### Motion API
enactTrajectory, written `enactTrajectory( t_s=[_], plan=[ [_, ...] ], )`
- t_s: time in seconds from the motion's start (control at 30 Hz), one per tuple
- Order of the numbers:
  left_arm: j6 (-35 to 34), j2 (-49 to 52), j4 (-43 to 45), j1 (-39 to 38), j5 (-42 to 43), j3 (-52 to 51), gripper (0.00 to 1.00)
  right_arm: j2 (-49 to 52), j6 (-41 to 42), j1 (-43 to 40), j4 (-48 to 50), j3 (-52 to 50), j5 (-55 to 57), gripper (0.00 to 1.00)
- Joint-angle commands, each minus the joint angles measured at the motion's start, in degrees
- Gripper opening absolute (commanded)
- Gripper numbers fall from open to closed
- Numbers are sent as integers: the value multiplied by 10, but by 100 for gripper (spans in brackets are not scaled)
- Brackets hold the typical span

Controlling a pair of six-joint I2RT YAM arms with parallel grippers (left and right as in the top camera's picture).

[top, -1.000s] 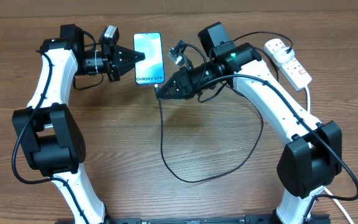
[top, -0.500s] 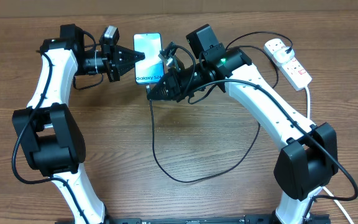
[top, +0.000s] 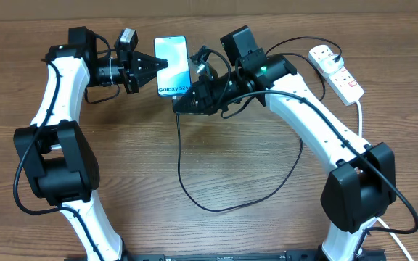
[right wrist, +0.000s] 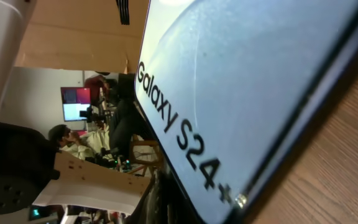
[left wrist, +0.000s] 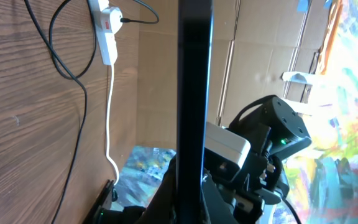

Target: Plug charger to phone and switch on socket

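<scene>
The phone (top: 173,65) is held in the air above the far middle of the worktop (top: 216,159). Its long axis is set far to near with a slight lean, the screen is turned upward and the lettered end is nearest. "Galaxy S24+" can be read at that near end, and in the right wrist view the same words are seen in dark letters across the pale blue screen. From the left wrist the phone is seen edge-on, as a thin dark bar standing upright in the middle of the view. It is raised well clear of the wood.

Its left long edge is gripped by the left fingers (top: 157,64), which are closed onto it.

The right fingers (top: 178,105) are held at the phone's near right corner and are closed on the connector end of the charger (top: 183,174). The tip itself is hidden. From there the black cable is dropped toward the near side, looped round, and led back right and far to the socket (top: 337,71).

The socket is placed far right, slanted, with red marks on its white top.
</scene>
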Motion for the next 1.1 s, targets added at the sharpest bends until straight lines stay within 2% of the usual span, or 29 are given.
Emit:
enactTrajectory(
  t_s=[0.0, 0.77, 1.07],
  plan=[
    [-4, -19, 3, 0, 35, 13, 4, -3, 0, -12, 5, -2, -11, 4],
    [-14, -19, 4, 0, 36, 14, 4, -3, -2, -19, 18, -2, -30, 4],
    [-16, -19, 4, 0, 36, 13, 4, -3, -2, -20, 16, -5, -6, 4]
  ],
)
